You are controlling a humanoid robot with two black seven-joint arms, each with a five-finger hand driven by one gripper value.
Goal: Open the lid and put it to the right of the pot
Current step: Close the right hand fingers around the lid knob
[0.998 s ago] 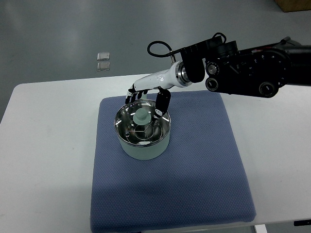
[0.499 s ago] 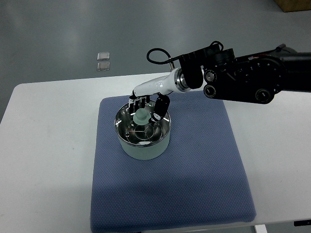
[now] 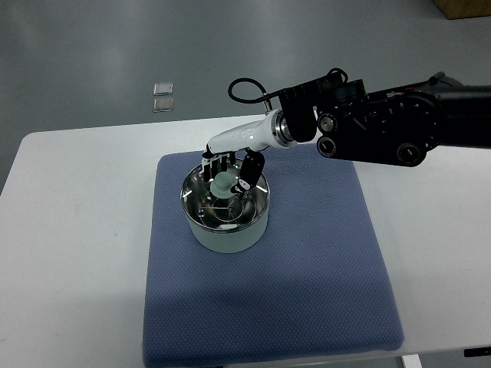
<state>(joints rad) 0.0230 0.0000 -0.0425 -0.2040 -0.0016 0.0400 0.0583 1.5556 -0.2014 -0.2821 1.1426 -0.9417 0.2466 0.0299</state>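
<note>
Lid [image 3: 225, 201] sits on the pot [image 3: 226, 217], glass disc in a metal rim, pale green round knob [image 3: 222, 182] at its centre. Not lifted yet.

Change over the last second: the right hand [image 3: 231, 165] has shifted only slightly, and it's right over the knob. Fingers [image 3: 217, 164] hang down behind the knob, the dark thumb [image 3: 251, 168] is down on its right side. They bracket the knob but I can't tell whether they touch it; looks like a loose cage, not a closed pinch. Nothing held.

Read: the approach is basically done, the grasp is next. The hand needs to close on the knob before any lift.

Materials:
- Pot: short cylinder, pale mint enamel-looking wall, smooth. Directly under the hand.
- Lid: transparent and shiny, throws reflections, so I can't judge what's in the pot.
- Knob: small, smooth, matte, probably slippery for hard fingertips.
- Mat [image 3: 307, 268]: blue woven, textured, should damp the lid on set-down. The open patch in front and to the right of the hand is the drop zone.
- Table [image 3: 77, 230]: flat white, beyond the mat.

Left arm isn't visible.
</note>
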